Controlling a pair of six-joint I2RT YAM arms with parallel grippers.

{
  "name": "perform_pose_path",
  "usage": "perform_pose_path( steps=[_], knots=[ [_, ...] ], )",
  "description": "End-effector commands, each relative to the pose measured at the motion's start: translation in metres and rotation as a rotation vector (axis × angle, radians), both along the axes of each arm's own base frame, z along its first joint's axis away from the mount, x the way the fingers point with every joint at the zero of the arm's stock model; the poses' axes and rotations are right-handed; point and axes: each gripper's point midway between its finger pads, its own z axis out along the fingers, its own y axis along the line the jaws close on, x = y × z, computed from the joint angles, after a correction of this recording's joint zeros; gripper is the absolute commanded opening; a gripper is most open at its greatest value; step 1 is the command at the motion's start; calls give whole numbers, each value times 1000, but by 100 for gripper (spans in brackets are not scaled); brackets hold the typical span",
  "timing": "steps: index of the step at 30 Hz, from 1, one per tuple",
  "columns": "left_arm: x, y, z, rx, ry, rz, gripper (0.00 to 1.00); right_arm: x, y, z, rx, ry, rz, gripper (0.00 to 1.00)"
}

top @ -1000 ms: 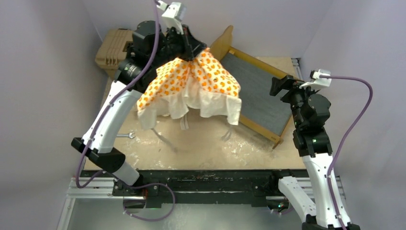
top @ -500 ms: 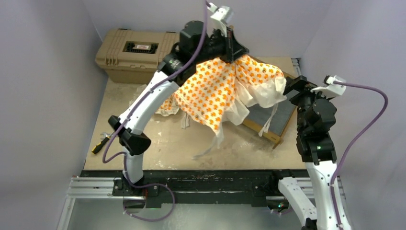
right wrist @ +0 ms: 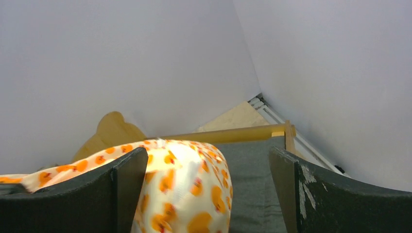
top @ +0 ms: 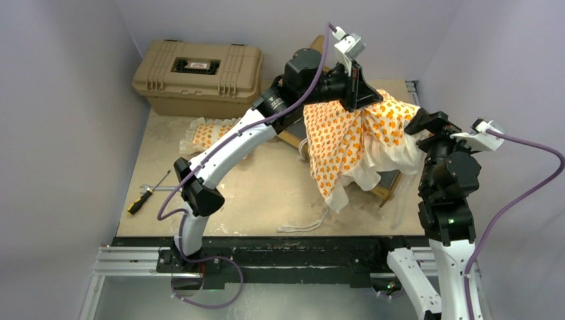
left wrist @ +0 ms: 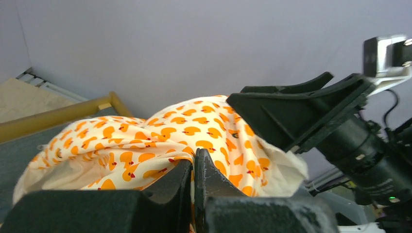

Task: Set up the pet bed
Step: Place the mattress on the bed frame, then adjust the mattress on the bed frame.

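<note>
Presently, by the top view's dial: tabletop (top: pixel 266 193), hemmed by walls (top: pixel 66 133) at 9, 12 and 3 o'clock; bare wood lies open from centre toward 6 and 7 o'clock. Pet bed frame (top: pixel 385 194), at 2 o'clock, mostly covered; one wooden corner shows, and the right wrist view gives its far rail and grey base. Mattress cushion (top: pixel 346 140), orange print with white ruffle, hangs bunched from the left gripper (top: pixel 356 90), draping toward 6 o'clock over the frame, its white ties (top: pixel 303 225) trailing onto the table. Left gripper: fingers (left wrist: pixel 201 174) pinched tight on a fold of the cushion. Right gripper (top: pixel 426 123): just beside the cushion's 3 o'clock edge, jaws spread wide, holding nothing; a cushion fold shows between its fingers (right wrist: pixel 121 184), contact not determinable. Pillow (top: pixel 210 133), matching print, lies at 10 o'clock, well apart from both grippers. Hard case (top: pixel 200 73), tan, lid down, fills the 11 o'clock corner. Screwdriver (top: pixel 143 200) and a small metal tool (top: pixel 160 189), just beside one another, lie at 8 o'clock near the table edge. The left arm spans the table's middle.
</note>
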Motion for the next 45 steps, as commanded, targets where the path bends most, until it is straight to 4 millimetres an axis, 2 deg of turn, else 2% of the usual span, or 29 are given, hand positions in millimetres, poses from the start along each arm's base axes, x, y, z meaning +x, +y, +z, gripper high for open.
perform_pose_path(
  steps=[1, 5, 7, 9, 11, 12, 15, 17, 20, 22, 25, 29, 32, 33, 37, 39, 42, 45],
  knots=[
    [21, -9, -20, 29, -122, 45, 0, -2, 0, 6, 8, -14, -5, 99],
    [46, -22, -98, 185, -105, 91, 1, 1, 4, 2, 4, 1, 20, 99],
    [45, -29, -129, 238, -74, 69, 3, 1, 6, 2, 3, 3, 31, 99],
    [35, -37, -151, 272, -36, 32, 5, 2, 9, 3, -5, 4, 49, 99],
    [22, -40, -161, 288, -23, 11, 14, 4, 12, 4, -18, 10, 70, 99],
    [16, -39, -163, 291, -25, 14, 22, 6, 15, 3, -28, 16, 87, 99],
    [9, -20, -143, 261, -32, 75, 49, 16, 27, -1, -56, 44, 153, 99],
    [13, 1, -131, 255, -40, 164, 61, 24, 34, -6, -65, 79, 194, 99],
    [24, 40, -120, 258, -36, 325, 74, 36, 48, -13, -100, 133, 272, 99],
    [29, 67, -117, 254, -6, 395, 77, 49, 56, -22, -133, 190, 315, 99],
    [41, 113, -118, 242, 72, 487, 78, 62, 79, -31, -191, 252, 454, 99],
    [62, 191, -138, 289, 151, 664, 80, 73, 110, -45, -238, 299, 632, 99],
    [62, 237, -147, 371, 132, 799, 82, 86, 138, -73, -274, 408, 744, 98],
    [59, 251, -145, 387, 114, 836, 82, 90, 149, -86, -293, 461, 769, 98],
    [51, 295, -149, 477, 47, 966, 83, 102, 198, -140, -373, 658, 860, 95],
    [47, 317, -150, 517, 6, 1032, 84, 107, 214, -158, -383, 706, 899, 95],
    [40, 350, -150, 565, -47, 1146, 85, 115, 229, -184, -390, 795, 921, 95],
    [33, 376, -157, 604, -87, 1232, 85, 122, 230, -214, -409, 894, 880, 96]
  ],
)
